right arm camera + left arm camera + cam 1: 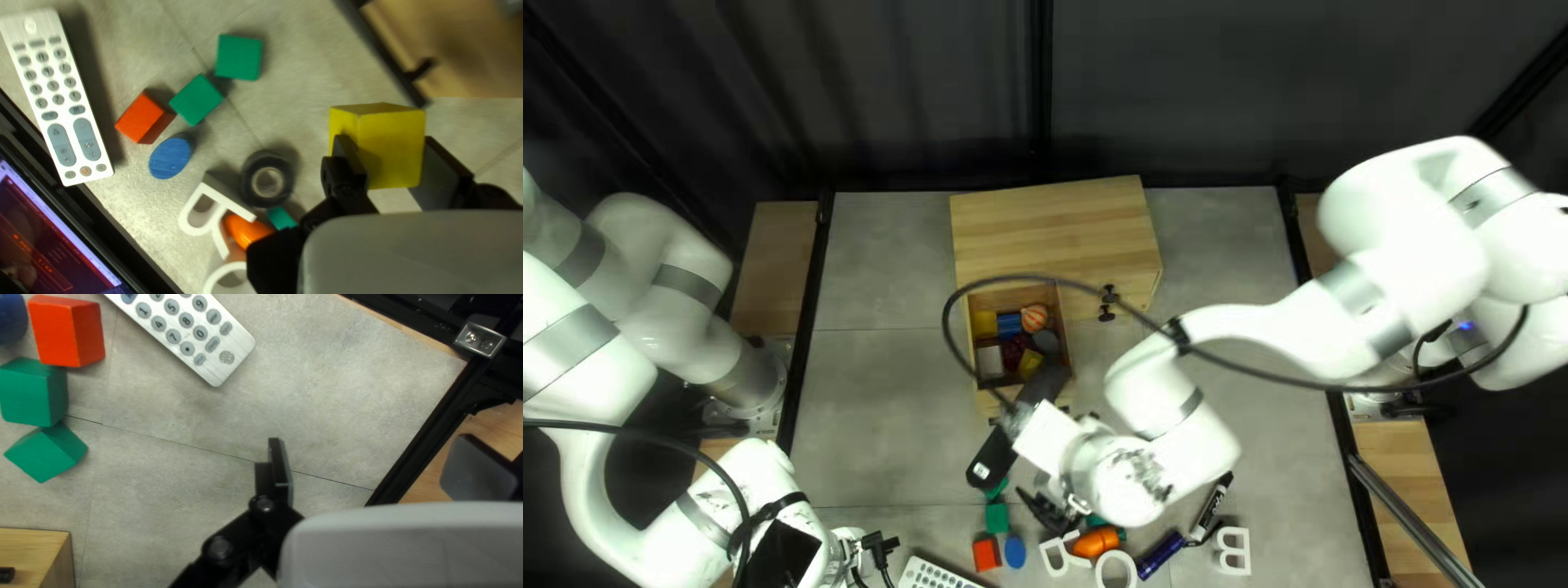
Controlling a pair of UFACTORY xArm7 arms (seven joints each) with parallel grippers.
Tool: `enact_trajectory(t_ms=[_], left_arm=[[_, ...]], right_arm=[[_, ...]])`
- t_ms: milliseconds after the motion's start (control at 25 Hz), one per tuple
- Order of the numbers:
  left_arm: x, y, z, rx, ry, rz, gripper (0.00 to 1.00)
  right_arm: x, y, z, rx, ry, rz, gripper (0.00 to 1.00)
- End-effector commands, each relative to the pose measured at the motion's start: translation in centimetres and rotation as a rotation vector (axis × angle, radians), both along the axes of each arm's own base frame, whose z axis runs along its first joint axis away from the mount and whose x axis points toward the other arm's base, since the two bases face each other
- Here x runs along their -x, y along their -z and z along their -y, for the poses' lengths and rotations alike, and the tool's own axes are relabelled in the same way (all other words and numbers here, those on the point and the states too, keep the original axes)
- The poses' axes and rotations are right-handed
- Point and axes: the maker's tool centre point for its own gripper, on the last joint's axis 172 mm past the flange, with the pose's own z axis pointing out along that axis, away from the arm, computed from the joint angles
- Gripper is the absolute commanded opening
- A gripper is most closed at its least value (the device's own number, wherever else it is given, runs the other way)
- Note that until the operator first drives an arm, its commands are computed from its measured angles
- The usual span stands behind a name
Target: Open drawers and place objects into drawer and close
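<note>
"Beyond the right pincer (385, 146), towards the desk (871, 425)'s far edge, lies the open drawer (1005, 298)!"

"And the yellow cube (391, 152)?"

"Clamped in that nearer pincer; the left pincer (373, 454) gapes wide, farther off."

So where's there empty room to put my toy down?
In the top left view, there's bare table between the left black rail and the open drawer, and between the wooden cabinet and the right black rail. It's crowded inside the drawer and at the near edge, from the remote to the white letter B.
</note>
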Motion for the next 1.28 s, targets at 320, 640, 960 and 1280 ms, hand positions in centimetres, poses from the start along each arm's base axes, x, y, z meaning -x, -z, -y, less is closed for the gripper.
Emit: enact_trajectory(t_ms=[320,640,960,1280], left_arm=[[0.0,0.0,0.0,0.000,0.000,0.000,1.00],[0.0,0.0,0.0,0.000,0.000,0.000,1.00],[0.0,0.0,0.0,0.000,0.000,0.000,1.00],[0.0,0.0,0.0,0.000,0.000,0.000,1.00]], right_arm=[[-3.0,-0.1,10.0,0.042,0.039,0.015,0.25],[-5.1,2.5,12.8,0.036,0.045,0.044,1.00],[-2.0,-1.2,8.8,0.064,0.031,0.039,1.00],[5.4,-2.0,0.5,0.084,-0.149,-0.069,1.00]])
